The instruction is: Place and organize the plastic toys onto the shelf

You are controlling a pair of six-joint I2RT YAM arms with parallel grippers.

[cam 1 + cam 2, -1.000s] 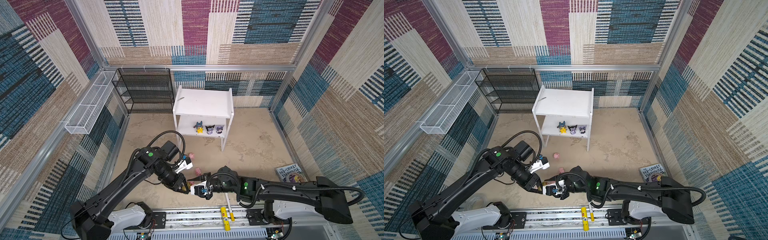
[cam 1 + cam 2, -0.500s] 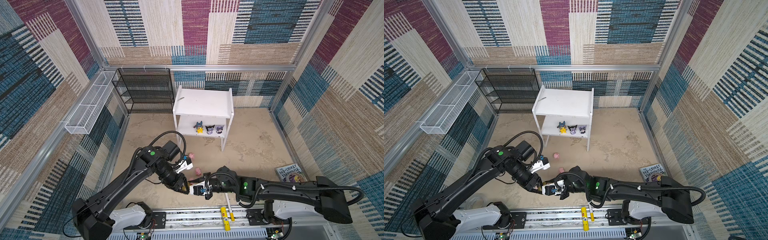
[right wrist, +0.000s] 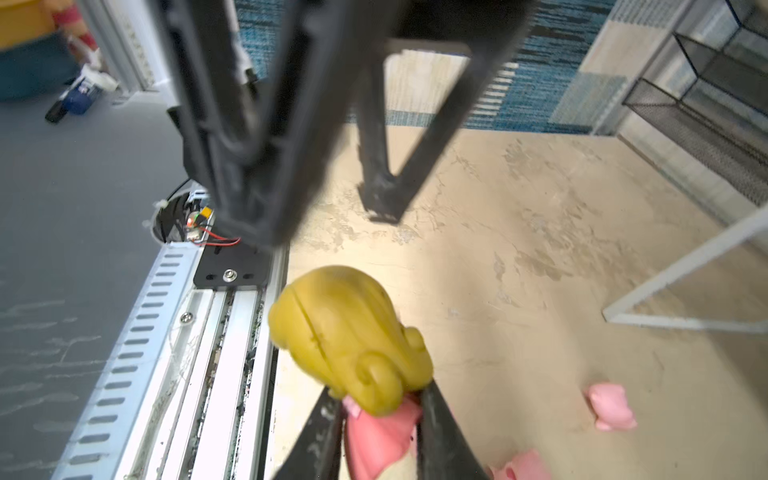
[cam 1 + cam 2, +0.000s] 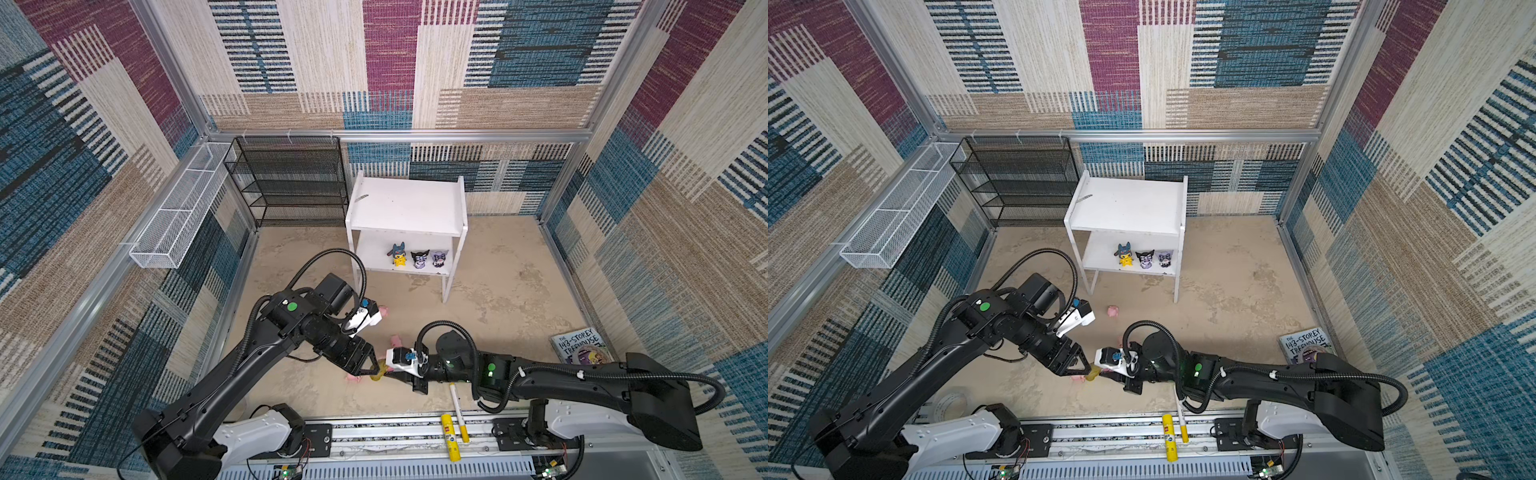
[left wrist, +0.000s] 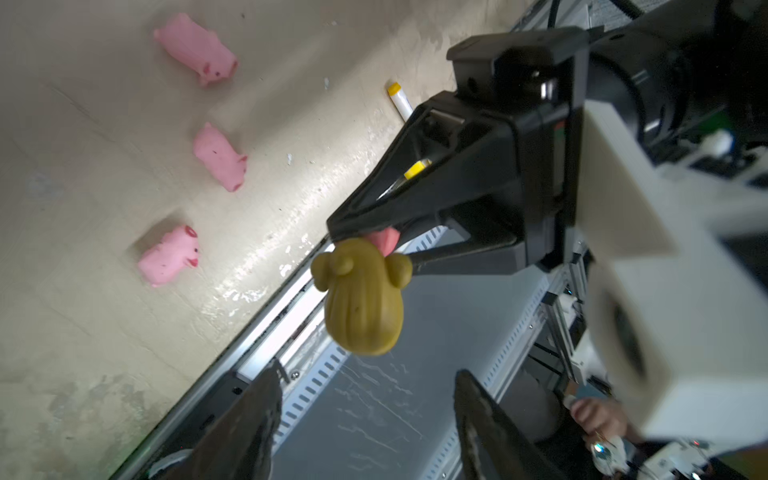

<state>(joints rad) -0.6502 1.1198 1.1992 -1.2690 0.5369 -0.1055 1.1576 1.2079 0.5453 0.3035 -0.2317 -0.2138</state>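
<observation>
Left wrist view: three pink pigs (image 5: 219, 157), one blond doll (image 5: 363, 303)

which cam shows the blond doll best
The right wrist view: the blond doll is large, pink body pinched between the fingers of the right gripper. The left wrist view shows mostly its hair; both top views, only a yellow speck.

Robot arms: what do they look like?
The left arm and right arm are black, with white bases. Each has a green dot, a ribbed black cable and a white camera block. The left gripper and right gripper have pointed triangular black fingers.
</observation>
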